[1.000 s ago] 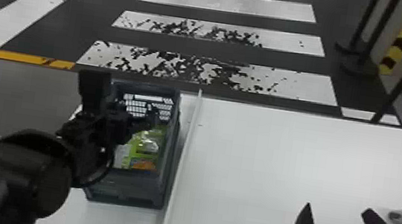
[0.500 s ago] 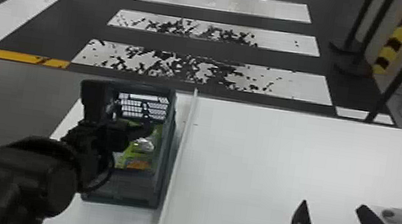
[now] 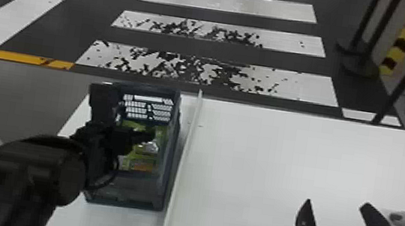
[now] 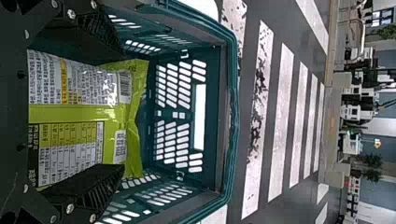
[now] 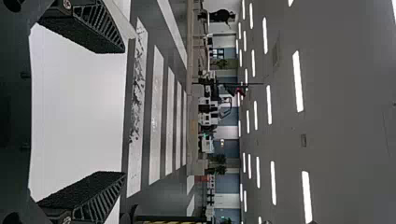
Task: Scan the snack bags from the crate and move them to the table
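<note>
Near the table's [image 3: 281, 163] left edge, our spread left fingers [image 4: 88, 189] could lose the bag [image 4: 74, 112] if they pinch shallow; right fingers [image 5: 88, 186] parted.

From my station I find the left arm [image 3: 38, 169] entering at the head view's bottom edge, its rounded black joint [image 3: 68, 175] at left, a dark cable [image 3: 114, 176] looped beside the wrist. The left gripper [image 3: 143, 136] reaches forward and toward the middle; in its wrist view I record both fingers [image 4: 88, 189] spread apart. My right gripper [image 3: 337, 203] sits low at the right, pointing forward, its two flat fingers [image 3: 305, 223] wide apart with nothing between them.
</note>
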Robot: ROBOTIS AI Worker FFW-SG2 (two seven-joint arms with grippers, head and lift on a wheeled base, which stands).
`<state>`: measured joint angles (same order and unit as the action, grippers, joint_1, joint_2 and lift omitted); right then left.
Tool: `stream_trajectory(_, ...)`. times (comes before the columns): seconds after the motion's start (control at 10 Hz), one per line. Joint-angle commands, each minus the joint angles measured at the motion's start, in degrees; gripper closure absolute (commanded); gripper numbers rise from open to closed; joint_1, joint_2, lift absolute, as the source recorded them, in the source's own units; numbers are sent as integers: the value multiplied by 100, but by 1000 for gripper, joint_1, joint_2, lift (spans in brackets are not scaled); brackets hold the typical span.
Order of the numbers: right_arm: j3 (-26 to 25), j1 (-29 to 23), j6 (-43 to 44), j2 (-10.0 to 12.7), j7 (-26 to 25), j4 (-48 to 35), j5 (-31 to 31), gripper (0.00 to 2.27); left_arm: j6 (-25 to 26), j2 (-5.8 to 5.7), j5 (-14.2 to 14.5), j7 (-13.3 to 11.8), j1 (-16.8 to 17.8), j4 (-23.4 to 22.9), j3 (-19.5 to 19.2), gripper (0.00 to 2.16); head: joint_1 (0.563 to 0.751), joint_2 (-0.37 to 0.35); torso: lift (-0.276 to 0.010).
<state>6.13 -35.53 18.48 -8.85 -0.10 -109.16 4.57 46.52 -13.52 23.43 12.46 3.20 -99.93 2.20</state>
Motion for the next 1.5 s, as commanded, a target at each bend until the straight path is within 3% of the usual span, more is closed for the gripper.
stream_trajectory(0.0,2,2,19,-20,-7,18,26,56,108,24,3,-6,93,71,0,225,695,100,-95)
stream_trajectory(0.2,11,-42,54,-38,2,-9,17,56,213,33,3,2,172,185,0,235,695,100,-95)
stream_trajectory(0.6,90,-112,54,-90,-7,-88,17,56,934,86,12,-15,533,536,52,235,695,105,-95)
stream_trajectory(0.8,125,-147,54,-117,-7,-140,17,56,969,139,-14,-103,568,642,96,518,695,104,-95)
stream_trajectory(1.1,152,-209,177,-170,-7,-158,17,56,952,165,-128,-94,577,914,105,1274,695,104,-95)
stream_trajectory(1.2,152,-217,212,-178,-16,-158,26,56,899,174,-155,-50,568,914,105,1382,695,109,-95)
stream_trajectory(1.3,152,-235,283,-196,-60,-158,26,56,864,200,-164,-6,559,923,96,1747,695,111,-95)
stream_trajectory(1.4,152,-253,353,-196,-60,-158,44,56,811,218,-172,-41,498,923,88,1767,695,112,-95)
